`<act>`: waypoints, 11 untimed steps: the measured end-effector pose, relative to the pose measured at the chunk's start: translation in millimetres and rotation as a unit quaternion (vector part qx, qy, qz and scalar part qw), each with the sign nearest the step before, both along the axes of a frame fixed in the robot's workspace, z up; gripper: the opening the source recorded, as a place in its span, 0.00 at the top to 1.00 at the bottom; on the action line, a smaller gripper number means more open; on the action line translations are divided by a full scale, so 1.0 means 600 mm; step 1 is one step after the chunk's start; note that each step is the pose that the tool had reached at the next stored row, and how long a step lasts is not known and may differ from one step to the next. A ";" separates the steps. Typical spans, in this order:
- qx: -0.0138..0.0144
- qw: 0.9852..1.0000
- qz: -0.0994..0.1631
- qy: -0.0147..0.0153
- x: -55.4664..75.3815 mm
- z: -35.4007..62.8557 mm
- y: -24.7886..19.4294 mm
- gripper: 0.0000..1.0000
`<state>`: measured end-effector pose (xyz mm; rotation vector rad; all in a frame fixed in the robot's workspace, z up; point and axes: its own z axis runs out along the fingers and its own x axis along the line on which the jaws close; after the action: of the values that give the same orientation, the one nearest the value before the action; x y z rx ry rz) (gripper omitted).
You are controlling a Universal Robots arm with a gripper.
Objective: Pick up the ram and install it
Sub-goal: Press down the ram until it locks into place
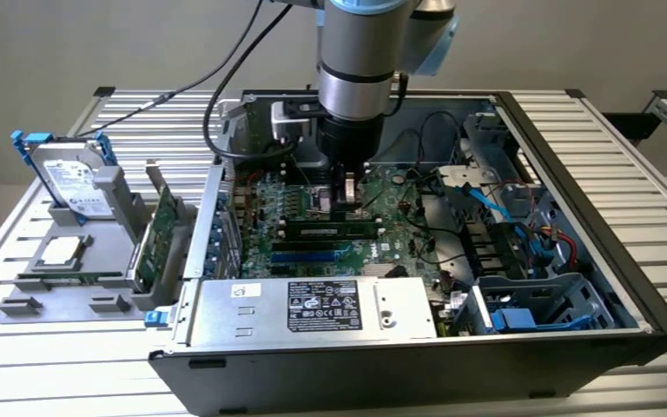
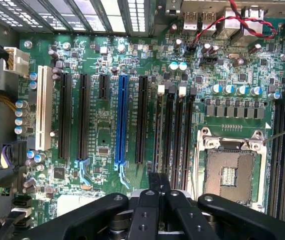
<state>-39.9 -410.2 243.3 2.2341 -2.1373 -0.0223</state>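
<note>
Black two-finger gripper (image 2: 158,183) clenched, nothing visibly grasped; long narrow green ram stick (image 1: 333,230) lies on the green motherboard (image 2: 102,125); full seating unconfirmed.

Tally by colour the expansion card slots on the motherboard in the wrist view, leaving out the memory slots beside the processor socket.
White slot: 1
Blue slot: 1
Black slots: 4
Total: 6
</note>
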 end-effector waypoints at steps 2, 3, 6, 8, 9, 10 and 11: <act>0.000 1.000 0.000 -0.001 -0.004 -0.003 0.0003 0.89; 0.000 1.000 0.000 -0.001 -0.005 -0.006 0.0008 0.89; 0.000 1.000 0.000 -0.002 -0.007 -0.012 0.0036 0.89; 0.000 1.000 0.000 -0.003 -0.008 -0.016 0.0057 0.89; 0.000 1.000 0.000 -0.003 -0.008 -0.016 0.0064 0.89; 0.000 1.000 0.000 -0.003 -0.008 -0.017 0.0067 0.89; 0.000 1.000 0.000 -0.003 -0.008 -0.017 0.0067 0.89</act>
<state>-44.6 -406.2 233.3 2.2366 -2.1399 -0.0164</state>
